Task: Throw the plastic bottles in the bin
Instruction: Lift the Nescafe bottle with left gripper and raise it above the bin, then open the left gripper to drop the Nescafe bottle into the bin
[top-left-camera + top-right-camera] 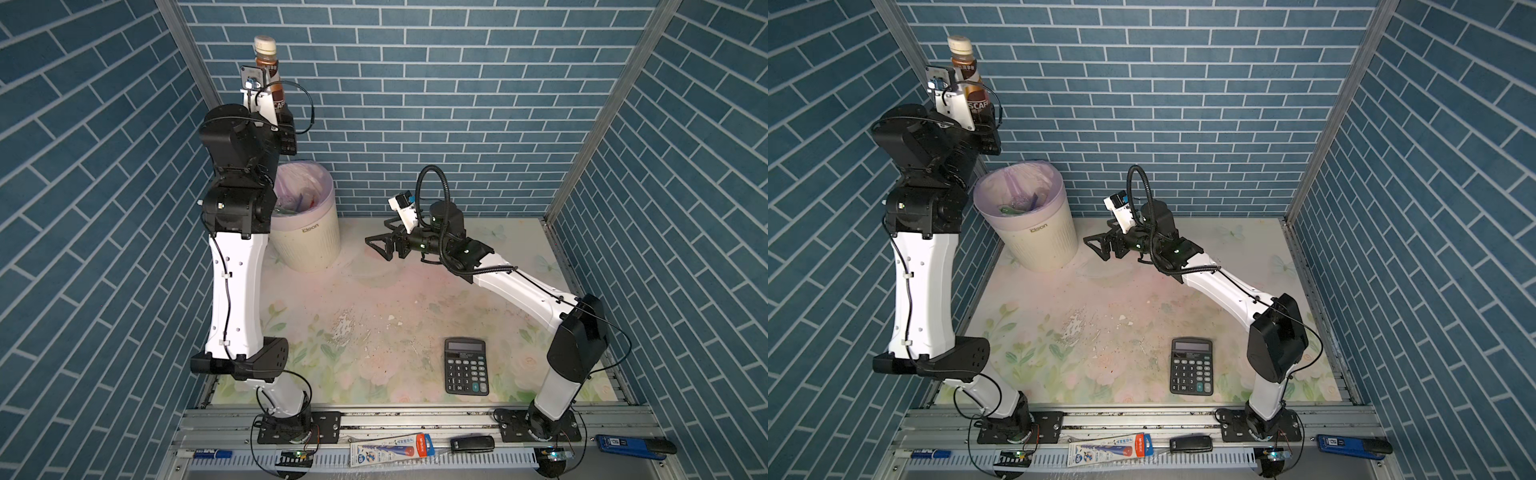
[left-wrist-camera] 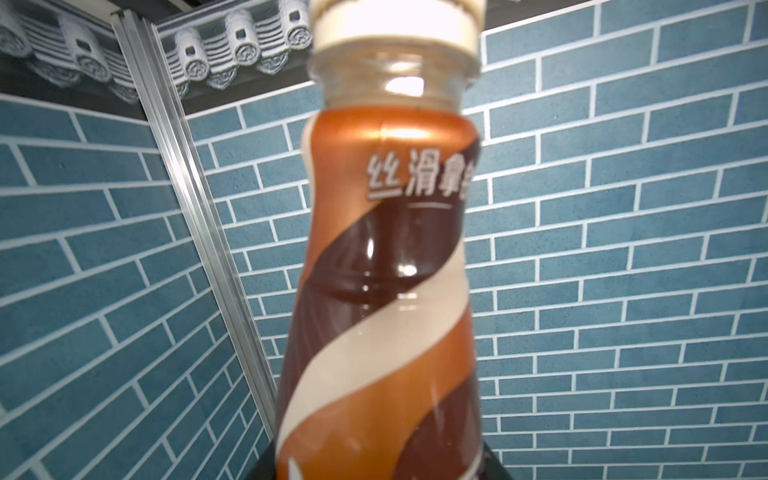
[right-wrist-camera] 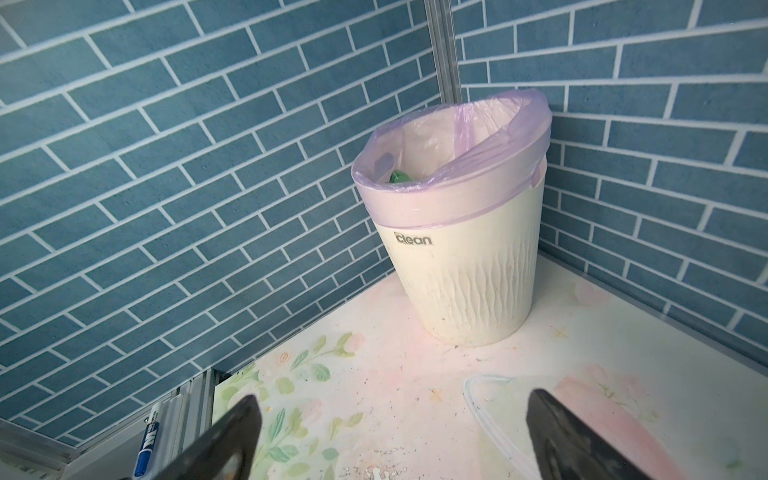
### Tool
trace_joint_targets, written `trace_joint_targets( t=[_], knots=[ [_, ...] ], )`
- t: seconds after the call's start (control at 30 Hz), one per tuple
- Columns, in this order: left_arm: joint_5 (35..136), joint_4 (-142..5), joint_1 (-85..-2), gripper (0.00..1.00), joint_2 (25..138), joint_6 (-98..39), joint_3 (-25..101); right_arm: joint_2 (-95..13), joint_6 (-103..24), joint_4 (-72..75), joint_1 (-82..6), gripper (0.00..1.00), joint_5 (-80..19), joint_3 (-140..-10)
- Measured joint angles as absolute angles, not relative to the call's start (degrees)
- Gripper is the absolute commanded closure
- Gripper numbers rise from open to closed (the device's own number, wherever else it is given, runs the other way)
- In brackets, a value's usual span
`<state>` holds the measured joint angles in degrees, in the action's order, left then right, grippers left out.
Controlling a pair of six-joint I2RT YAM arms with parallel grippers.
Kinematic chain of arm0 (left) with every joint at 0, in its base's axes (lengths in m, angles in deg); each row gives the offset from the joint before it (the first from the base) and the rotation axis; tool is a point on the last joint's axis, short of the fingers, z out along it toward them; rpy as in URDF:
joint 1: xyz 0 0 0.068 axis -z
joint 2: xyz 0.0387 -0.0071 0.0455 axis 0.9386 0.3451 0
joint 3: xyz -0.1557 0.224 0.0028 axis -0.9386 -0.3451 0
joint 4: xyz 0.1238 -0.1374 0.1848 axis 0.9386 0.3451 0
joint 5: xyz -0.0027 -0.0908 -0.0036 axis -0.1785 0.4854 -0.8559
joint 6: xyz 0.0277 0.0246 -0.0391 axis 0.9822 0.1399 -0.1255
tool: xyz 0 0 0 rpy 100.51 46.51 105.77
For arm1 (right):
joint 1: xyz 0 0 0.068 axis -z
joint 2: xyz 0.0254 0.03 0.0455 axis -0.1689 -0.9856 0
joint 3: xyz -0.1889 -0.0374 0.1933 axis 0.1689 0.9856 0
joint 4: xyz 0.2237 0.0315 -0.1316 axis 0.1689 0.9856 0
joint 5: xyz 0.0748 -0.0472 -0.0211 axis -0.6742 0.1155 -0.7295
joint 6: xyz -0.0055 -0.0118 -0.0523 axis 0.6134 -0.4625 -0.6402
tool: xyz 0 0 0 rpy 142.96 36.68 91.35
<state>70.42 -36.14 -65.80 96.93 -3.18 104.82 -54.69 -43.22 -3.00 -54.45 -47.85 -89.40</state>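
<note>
My left gripper (image 1: 277, 109) (image 1: 978, 109) is raised high near the back wall, above and behind the bin, and is shut on a brown coffee-labelled plastic bottle (image 1: 268, 62) (image 1: 966, 68) (image 2: 386, 270). The bottle stands upright with its cream cap on top. The cream ribbed bin (image 1: 305, 241) (image 1: 1038, 245) (image 3: 461, 274), lined with a pale lilac bag, stands at the back left of the table. A green bottle (image 3: 399, 178) and other bottles lie inside it. My right gripper (image 1: 380, 236) (image 1: 1100, 237) (image 3: 390, 436) hangs open and empty, well above the table, just right of the bin.
A black calculator (image 1: 466, 365) (image 1: 1192, 366) lies at the front right of the flowered table top (image 1: 374, 299). A blue marker (image 1: 212, 454), a pen packet (image 1: 390, 451) and small dark items lie on the front rail. Brick-patterned walls close in on three sides.
</note>
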Motion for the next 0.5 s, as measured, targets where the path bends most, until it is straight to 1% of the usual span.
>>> trace_joint_targets(
  t=[0.07, 0.1, 0.17, 0.2, 0.27, 0.33, 0.5],
  knots=[
    [71.25, -35.81, -67.46, 0.44, 98.85, -4.71, 102.98, -55.13, -43.22, -2.82, -54.45, 0.01, -47.85, -89.4],
    [71.31, -35.33, -68.07, 0.38, 100.34, -5.41, 102.24, -55.17, -43.22, -2.76, -54.45, 0.01, -47.82, -89.4],
    [71.73, -33.32, -69.19, 0.1, 104.54, -7.11, 101.13, -55.19, -43.22, -2.65, -54.45, 0.01, -47.85, -89.4],
    [72.1, -31.86, -69.58, 0.01, 106.61, -7.79, 100.99, -55.19, -43.22, -2.65, -54.45, 0.01, -47.85, -89.4],
    [72.56, -28.21, -70.19, 0.01, 111.05, -9.43, 100.95, -55.19, -43.22, -2.63, -54.45, 0.01, -47.85, -89.4],
    [73.02, -26.13, -70.46, 0.01, 112.87, -10.61, 99.31, -55.19, -43.22, -2.65, -54.45, 0.01, -47.85, -89.38],
    [74.26, -25.15, -69.91, 0.01, 109.83, -12.07, 97.37, -55.19, -43.18, -2.69, -54.45, 0.01, -47.89, -89.38]
  ],
)
